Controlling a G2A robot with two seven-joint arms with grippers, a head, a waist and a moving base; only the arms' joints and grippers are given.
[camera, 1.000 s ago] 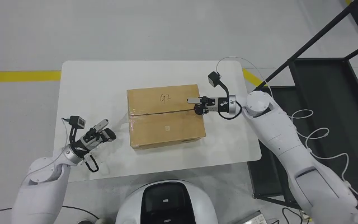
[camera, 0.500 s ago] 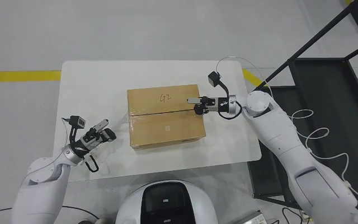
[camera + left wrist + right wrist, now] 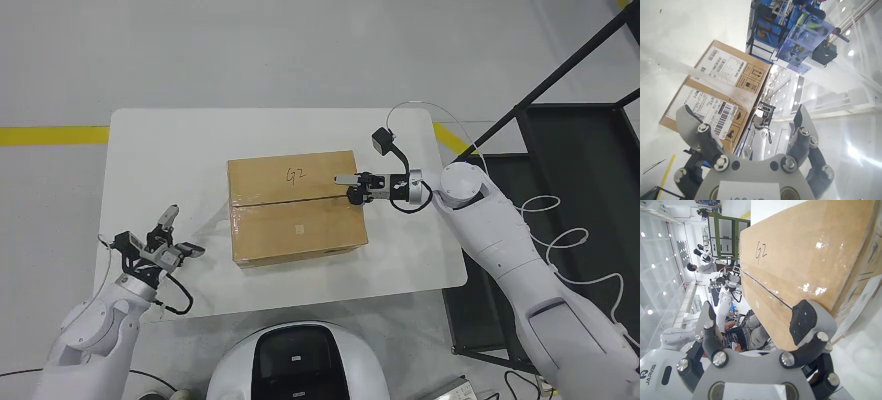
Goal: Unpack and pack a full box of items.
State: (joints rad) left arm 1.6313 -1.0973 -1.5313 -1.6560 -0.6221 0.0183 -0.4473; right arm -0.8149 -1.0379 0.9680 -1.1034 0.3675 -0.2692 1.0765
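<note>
Just ahead of the right gripper (image 3: 348,188), the box (image 3: 295,225) is seen lying flat on the table (image 3: 160,150) with its flaps down. Its centre seam (image 3: 300,199) is lined up with one of the fingers. Those fingers are held spread, with nothing pinched. One ribbed pad (image 3: 804,321) is seen at the box's near top edge, right by the end of the seam, though contact cannot be confirmed.

Across the box from that gripper, the left gripper (image 3: 180,232) is found off the opposite end, apart from the cardboard, its fingers likewise splayed wide and empty. Ahead of those fingers, a strip of clear tape (image 3: 715,79) is seen standing off the labelled end face. One end is fixed at the box's top edge and the other trails away to one side. It is gripped by nothing.

Unpacking is judged barely begun: the box is being unsealed, no flap is lifted and no item is out. Whether the tape along the seam is parted cannot be told. For the next move, the loose strip would probably have to be caught by the left gripper and drawn off. Otherwise a right fingertip would be slid under the flap edge at the seam, with the box kept from sliding.
</note>
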